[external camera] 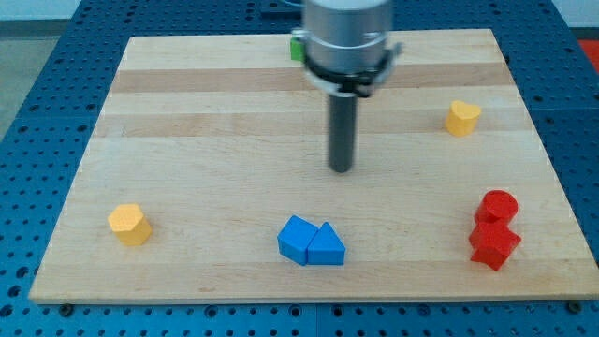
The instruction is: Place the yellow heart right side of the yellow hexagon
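My tip (342,169) is moving over mid-surface (206,140); no hand exists. Yellow heart (462,118) sits near the right edge; yellow hexagon (129,224) near the bottom-left corner.

No readable text

No lettering, label, brand, number or sign can be read anywhere in the camera view: none is seen on the wooden board (187,122), on the coloured blocks, or on the arm's grey housing (346,33).
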